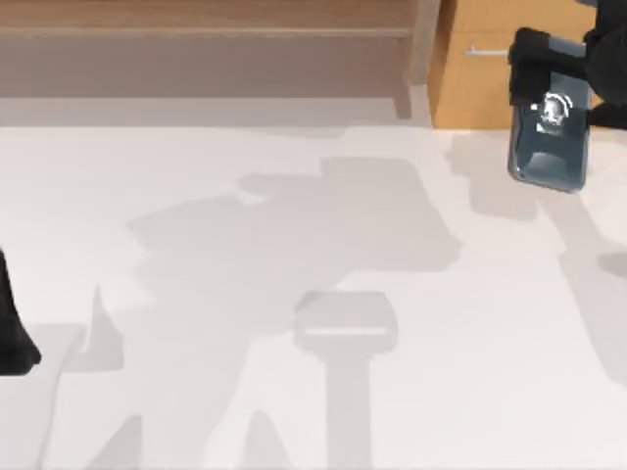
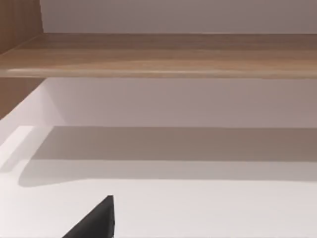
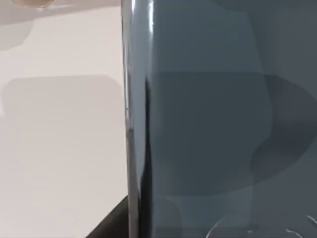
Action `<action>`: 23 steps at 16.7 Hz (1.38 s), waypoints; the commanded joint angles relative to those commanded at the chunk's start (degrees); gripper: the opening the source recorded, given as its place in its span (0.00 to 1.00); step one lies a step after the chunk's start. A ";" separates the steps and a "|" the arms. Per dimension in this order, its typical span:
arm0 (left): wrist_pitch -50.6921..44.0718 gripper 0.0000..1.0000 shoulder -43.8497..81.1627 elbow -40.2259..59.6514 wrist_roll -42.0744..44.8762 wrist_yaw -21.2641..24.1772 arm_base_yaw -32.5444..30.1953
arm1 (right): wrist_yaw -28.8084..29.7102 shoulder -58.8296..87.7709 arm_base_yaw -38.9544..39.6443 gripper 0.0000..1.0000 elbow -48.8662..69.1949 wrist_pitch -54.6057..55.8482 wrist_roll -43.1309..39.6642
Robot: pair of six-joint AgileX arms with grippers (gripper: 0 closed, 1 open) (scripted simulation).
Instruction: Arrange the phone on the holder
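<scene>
The phone (image 1: pixel 549 137), a dark grey-blue glossy slab with a silvery rim and a pale circular mark, hangs lifted over the table's far right, tilted a little. My right gripper (image 1: pixel 560 86) is shut on its upper part. Close up in the right wrist view, the phone (image 3: pixel 213 124) shows its broad flat face against the white table. The holder (image 1: pixel 345 325) is not in view. My left gripper (image 1: pixel 12 338) is parked at the table's left edge.
A long wooden shelf (image 1: pixel 196 39) runs along the back, also seen in the left wrist view as the shelf (image 2: pixel 158 54). A light wood cabinet (image 1: pixel 475 83) stands at the back right. The white table (image 1: pixel 196 411) carries broad arm shadows.
</scene>
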 joint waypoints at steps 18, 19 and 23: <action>0.00 1.00 0.00 0.00 0.00 0.00 0.00 | -23.07 -27.09 -39.42 0.00 -22.54 26.03 -37.03; 0.00 1.00 0.00 0.00 0.00 0.00 0.00 | -24.29 -27.93 -40.91 0.00 -24.28 27.00 -38.51; 0.00 1.00 0.00 0.00 0.00 0.00 0.00 | -29.86 -31.07 -47.01 0.00 -34.82 29.92 -43.33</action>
